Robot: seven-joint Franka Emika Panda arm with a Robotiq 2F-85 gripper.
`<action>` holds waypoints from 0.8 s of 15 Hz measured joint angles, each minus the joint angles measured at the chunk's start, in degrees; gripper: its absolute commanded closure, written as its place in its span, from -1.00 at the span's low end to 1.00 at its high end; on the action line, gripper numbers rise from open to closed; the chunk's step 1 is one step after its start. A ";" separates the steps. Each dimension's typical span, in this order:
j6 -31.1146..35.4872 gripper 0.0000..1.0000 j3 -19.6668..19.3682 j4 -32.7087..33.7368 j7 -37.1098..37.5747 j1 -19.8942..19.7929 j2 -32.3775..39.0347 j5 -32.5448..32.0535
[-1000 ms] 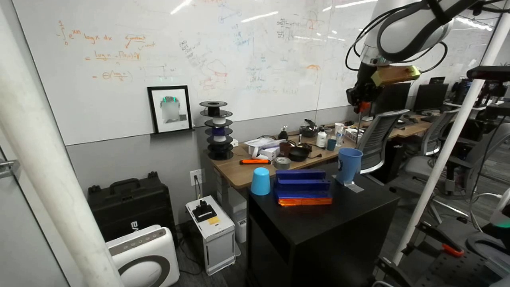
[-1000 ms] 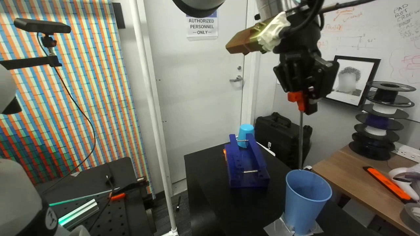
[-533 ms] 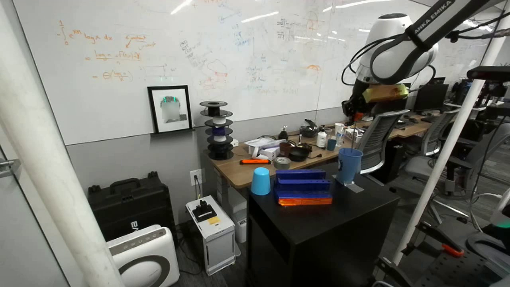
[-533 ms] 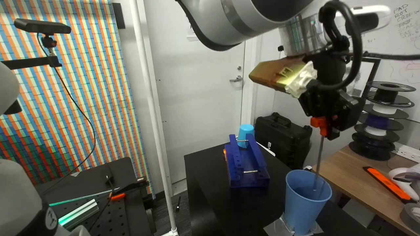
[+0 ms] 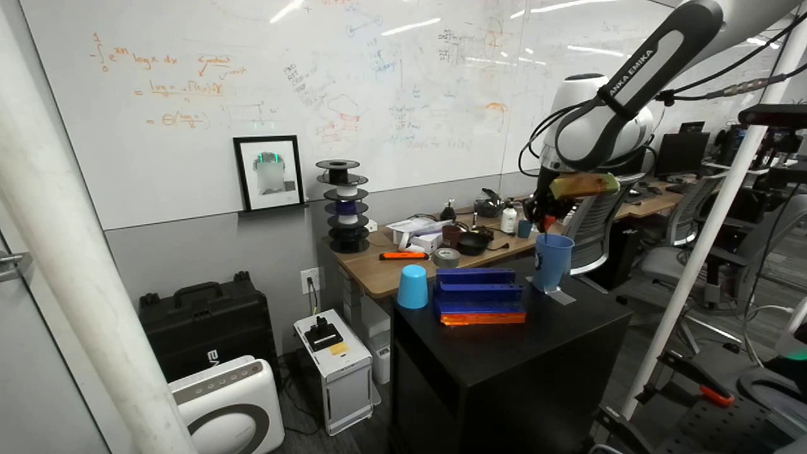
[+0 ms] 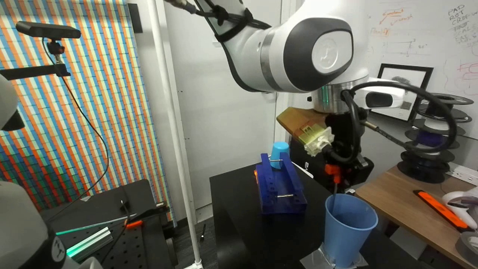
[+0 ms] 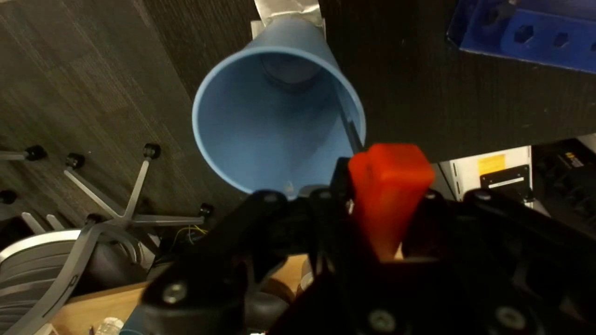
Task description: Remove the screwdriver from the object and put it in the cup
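Screwdriver (image 7: pixel 391 186) clear of the blue rack (image 6: pixel 281 185), shaft (image 7: pixel 352 135) partway into the taped cup (image 6: pixel 345 239), hand (image 6: pixel 339 175) gripping the handle (image 6: pixel 334 172); 2 jobs look left: lower it, then let go!

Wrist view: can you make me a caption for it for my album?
The gripper holds the red-handled screwdriver, with part of its shaft inside the taped-down blue cup.

We see the screwdriver (image 6: pixel 333 172) in red-orange at its handle and grey along its shaft. The cup (image 6: pixel 347 239) is soft blue with a dark mark, the tumbler (image 5: pixel 413 287) a brighter sky blue, the holder (image 5: pixel 479 294) deep blue edged in orange. Our gripper (image 7: pixel 385 187) is black; vertical orange, blue and pale stripes cover the panel (image 6: pixel 112 93).
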 measured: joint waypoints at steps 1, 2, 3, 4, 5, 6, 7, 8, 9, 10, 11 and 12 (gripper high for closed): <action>0.00 0.30 -0.53 0.01 0.00 0.21 0.89 0.09; 0.00 0.28 -1.06 0.01 0.00 0.28 1.60 0.25; -0.01 0.14 -1.58 0.01 -0.02 0.30 2.07 0.51; -0.05 0.01 -2.04 0.01 -0.12 0.31 2.19 0.88; -0.05 -0.14 -2.44 0.02 -0.16 0.34 2.03 0.96; -0.10 -0.31 -2.77 -0.01 -0.29 0.39 1.53 0.96; -0.24 -0.45 -3.06 -0.09 -0.53 0.51 0.72 0.96; -0.56 -0.62 -3.38 -0.29 -0.76 0.71 -0.47 0.72; -1.09 -0.75 -3.72 -0.63 -0.88 0.95 -2.01 0.02; -1.89 -0.93 -4.01 -1.11 -0.88 1.12 -3.98 -1.11; -2.92 -0.98 -4.05 -1.74 -0.95 1.16 -6.18 -2.25; -4.21 -1.00 -4.01 -2.55 -1.28 1.17 -8.61 -3.12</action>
